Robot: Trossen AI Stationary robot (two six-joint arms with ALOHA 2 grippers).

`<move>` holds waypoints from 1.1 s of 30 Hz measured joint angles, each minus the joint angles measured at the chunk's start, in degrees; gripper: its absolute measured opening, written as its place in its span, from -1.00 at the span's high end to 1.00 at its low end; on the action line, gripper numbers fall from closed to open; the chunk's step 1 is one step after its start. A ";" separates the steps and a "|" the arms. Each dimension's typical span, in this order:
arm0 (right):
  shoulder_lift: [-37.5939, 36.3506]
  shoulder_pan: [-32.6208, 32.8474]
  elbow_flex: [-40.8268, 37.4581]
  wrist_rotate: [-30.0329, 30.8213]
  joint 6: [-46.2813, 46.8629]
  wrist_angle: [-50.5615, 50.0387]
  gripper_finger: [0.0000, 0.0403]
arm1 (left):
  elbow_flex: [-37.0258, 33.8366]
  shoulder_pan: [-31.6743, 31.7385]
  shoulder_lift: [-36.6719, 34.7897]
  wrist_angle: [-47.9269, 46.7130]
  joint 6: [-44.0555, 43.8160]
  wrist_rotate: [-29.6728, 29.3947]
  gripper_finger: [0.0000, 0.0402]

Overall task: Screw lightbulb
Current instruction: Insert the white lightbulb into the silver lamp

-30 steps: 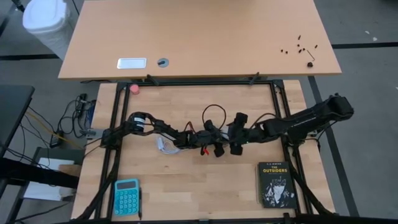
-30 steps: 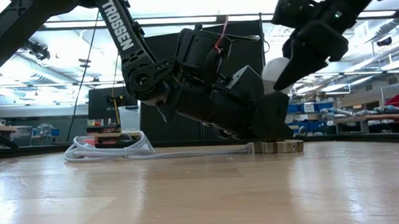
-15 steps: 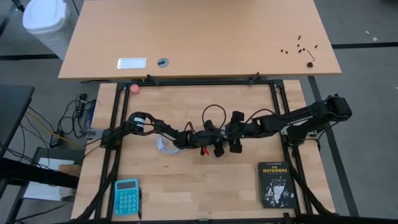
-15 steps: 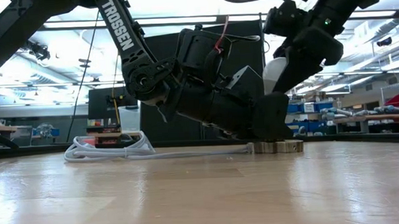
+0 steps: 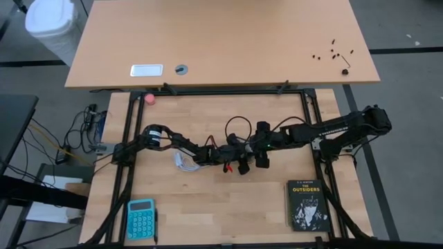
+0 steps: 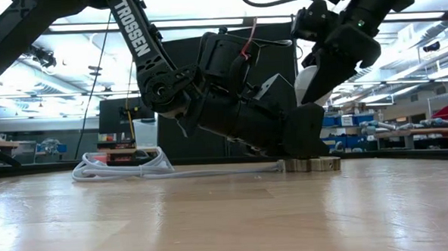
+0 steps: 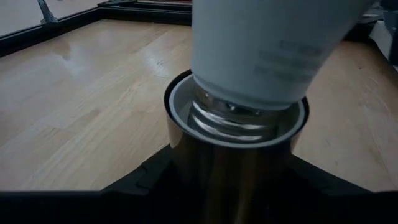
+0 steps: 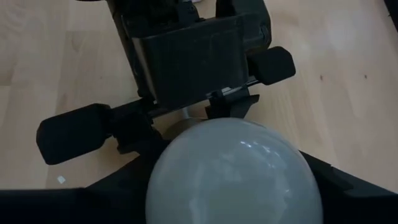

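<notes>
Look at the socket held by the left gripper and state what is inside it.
Inside the socket sits the lightbulb's screw base; some threads show above the white inner collar. The left gripper holds the socket. How deep the base reaches, and the socket's floor, are covered.

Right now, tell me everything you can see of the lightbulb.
The lightbulb is white and pear-shaped, with a smooth frosted globe narrowing to a ridged silvery metal screw base. It stands upright, base down in the round socket, threads partly showing above the rim. Faint grey print marks its neck. The right gripper straddles the globe from above; the left gripper holds the socket on the wooden table, near its middle.
</notes>
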 joint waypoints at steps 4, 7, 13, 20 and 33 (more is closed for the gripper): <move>0.00 -0.02 0.00 -0.26 -0.84 -0.03 -0.36 | 0.00 0.00 0.00 0.00 0.00 -0.01 -0.01; 0.00 -0.30 0.00 -1.12 -1.30 -0.01 -0.34 | -0.02 -0.02 0.02 0.02 0.00 -0.01 -0.01; 0.02 -2.44 1.72 -6.07 -1.95 -2.08 -0.31 | -0.02 -0.04 0.02 0.04 0.02 0.26 -0.01; 0.02 -5.50 3.26 -11.50 -3.20 -3.22 -0.38 | -0.02 -0.04 0.05 0.21 0.62 0.22 -0.01; 3.82 -7.50 4.24 -14.74 -4.83 -2.27 -0.37 | -0.13 -0.07 0.15 1.44 1.94 0.80 -0.01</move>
